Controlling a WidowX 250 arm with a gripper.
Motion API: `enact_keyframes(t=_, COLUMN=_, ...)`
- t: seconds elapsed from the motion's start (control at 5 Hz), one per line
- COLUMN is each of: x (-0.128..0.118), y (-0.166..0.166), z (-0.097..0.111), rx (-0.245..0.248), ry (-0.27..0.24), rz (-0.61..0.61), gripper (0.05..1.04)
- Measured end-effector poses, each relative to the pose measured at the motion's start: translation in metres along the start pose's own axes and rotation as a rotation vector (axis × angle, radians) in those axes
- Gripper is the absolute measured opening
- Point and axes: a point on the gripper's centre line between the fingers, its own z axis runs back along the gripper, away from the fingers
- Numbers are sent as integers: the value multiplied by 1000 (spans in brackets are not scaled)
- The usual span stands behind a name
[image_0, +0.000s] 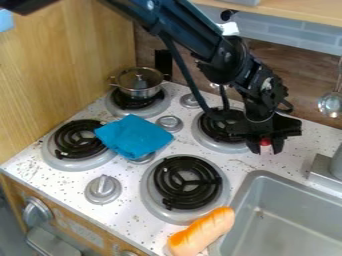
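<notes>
The black gripper (266, 146) hangs down at the right of the stove, beside the back right burner and behind the sink. Its fingers stand on either side of a small red thing (266, 142), mostly hidden by them, and are shut on it. A blue cloth (134, 136) lies crumpled between the burners at the left. At the counter's front edge, an orange and pale sausage-shaped toy (202, 232) rests beside the sink. A lidded metal pot (139, 84) stands on the back left burner.
The grey sink (294, 220) takes up the lower right, with a faucet base (324, 171) behind it. Black coil burners (188, 182) and metal knobs (103, 189) dot the stove top. A ladle (330, 104) hangs at the right, and a wooden wall (60, 70) borders the left.
</notes>
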Motion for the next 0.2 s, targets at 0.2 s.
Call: enact_keyframes(t=0.2, x=-2, y=0, z=-12, rx=-3, ry=25, rz=-14, gripper=457)
